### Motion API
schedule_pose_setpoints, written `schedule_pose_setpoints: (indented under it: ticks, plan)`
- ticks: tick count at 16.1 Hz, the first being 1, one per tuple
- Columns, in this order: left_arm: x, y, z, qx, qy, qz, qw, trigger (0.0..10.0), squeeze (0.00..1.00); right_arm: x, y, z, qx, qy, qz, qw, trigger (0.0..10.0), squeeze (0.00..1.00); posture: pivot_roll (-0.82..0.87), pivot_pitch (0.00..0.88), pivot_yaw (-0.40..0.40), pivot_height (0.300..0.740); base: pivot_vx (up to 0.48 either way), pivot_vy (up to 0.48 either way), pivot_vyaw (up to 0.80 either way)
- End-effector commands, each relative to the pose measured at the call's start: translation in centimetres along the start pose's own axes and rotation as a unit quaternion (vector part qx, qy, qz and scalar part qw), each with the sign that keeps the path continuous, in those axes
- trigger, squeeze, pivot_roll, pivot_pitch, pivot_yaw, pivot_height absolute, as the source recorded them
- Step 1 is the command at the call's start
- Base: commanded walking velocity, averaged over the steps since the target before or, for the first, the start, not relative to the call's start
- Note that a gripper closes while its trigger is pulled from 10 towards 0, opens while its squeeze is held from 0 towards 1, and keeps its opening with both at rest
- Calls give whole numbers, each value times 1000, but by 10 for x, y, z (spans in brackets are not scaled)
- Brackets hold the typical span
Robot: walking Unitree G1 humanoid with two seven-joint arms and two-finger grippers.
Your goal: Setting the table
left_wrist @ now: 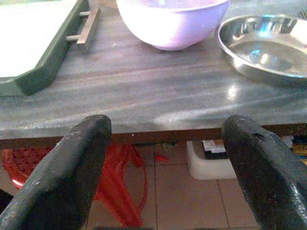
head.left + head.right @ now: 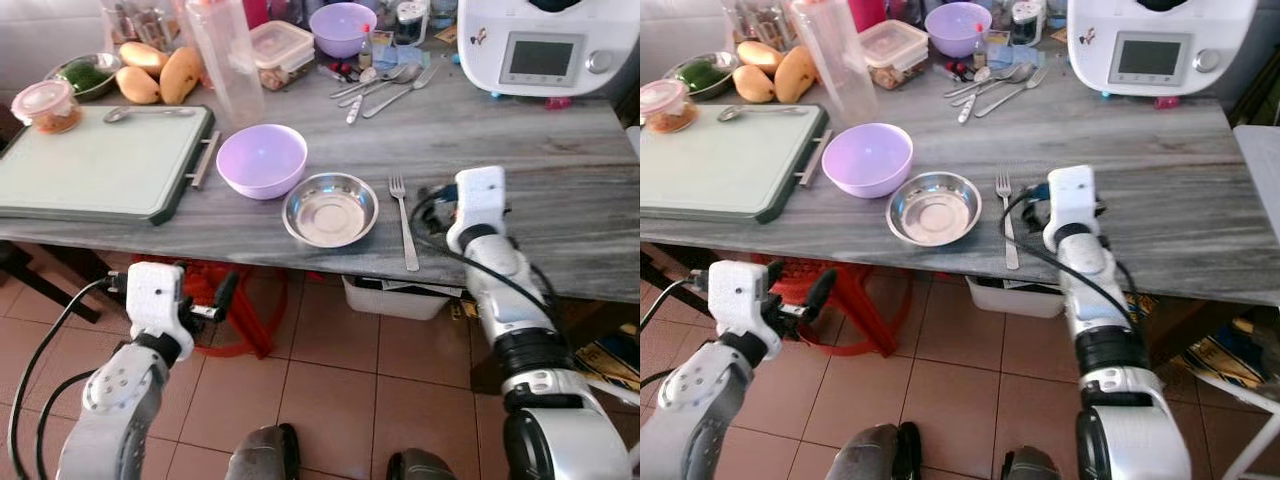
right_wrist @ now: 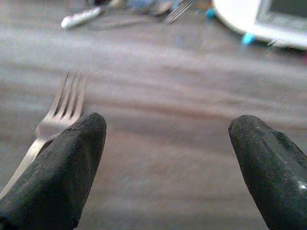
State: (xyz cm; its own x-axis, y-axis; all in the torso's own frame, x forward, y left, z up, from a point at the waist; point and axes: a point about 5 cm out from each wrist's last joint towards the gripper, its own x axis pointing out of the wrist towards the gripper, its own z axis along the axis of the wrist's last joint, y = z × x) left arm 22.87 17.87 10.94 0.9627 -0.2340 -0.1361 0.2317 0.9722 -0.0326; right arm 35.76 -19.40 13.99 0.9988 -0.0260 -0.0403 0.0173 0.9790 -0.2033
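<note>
A lilac bowl (image 2: 262, 160) stands on the grey table (image 2: 560, 170) near its front edge. To its right sits a shallow steel bowl (image 2: 330, 208), and right of that lies a fork (image 2: 403, 225), tines pointing away from me. My right gripper (image 3: 168, 143) hovers open just above the tabletop, right of the fork (image 3: 62, 108), with nothing between its fingers. My left gripper (image 1: 168, 143) is open just in front of the table's front edge, facing the lilac bowl (image 1: 172, 21) and the steel bowl (image 1: 264, 48).
A pale green cutting board (image 2: 95, 165) with a spoon (image 2: 150, 113) fills the table's left. Mangoes (image 2: 160, 72), food containers (image 2: 280, 50), a clear jug (image 2: 228, 60), a second lilac bowl (image 2: 342, 28), loose cutlery (image 2: 385, 85) and a white appliance (image 2: 545, 45) line the back. A red stool (image 2: 240, 310) stands underneath.
</note>
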Motion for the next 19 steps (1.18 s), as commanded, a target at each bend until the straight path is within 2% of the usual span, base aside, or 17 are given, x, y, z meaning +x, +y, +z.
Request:
schedule_pose_setpoints:
  ticks: [1,5,8,10,11,15,16,19]
  plan:
    - [1,1,-2,4,2,3,1000,10000,0,-1,-2,4,9,-9,-5,1000,10000,0,74,62,98,740,0,0,0]
    - [12,-7,0,-3,-17,-12,1000,10000,0,-16,-11,6,6,-28,-37,999,10000,0,37,1,78,740,0,0,0]
    - [22,-14,-3,-13,-23,-8,1000,10000,0,-41,-5,-2,12,-63,-38,997,10000,0,7,0,57,740,0,0,0]
    - [28,-23,-6,-28,-29,-20,999,10000,0,-61,0,-15,5,-59,-32,998,10000,0,-16,0,48,740,0,0,0]
    - [33,-28,-7,-36,-34,-30,998,10000,0,-71,0,-27,26,-39,-42,998,10000,0,-25,0,41,740,0,0,0]
    - [42,-34,-6,-41,-44,-27,998,10000,0,-83,5,-39,42,-15,-50,998,10000,0,-36,0,27,740,0,0,-545]
    - [48,-36,-3,-43,-52,-21,998,10000,0,-85,12,-40,41,-13,-39,998,10000,0,-38,0,16,740,0,0,-800]
    - [54,-35,-2,-43,-61,-10,997,10000,0,-80,23,-34,57,-23,-21,998,10000,0,-41,0,6,740,0,0,-746]
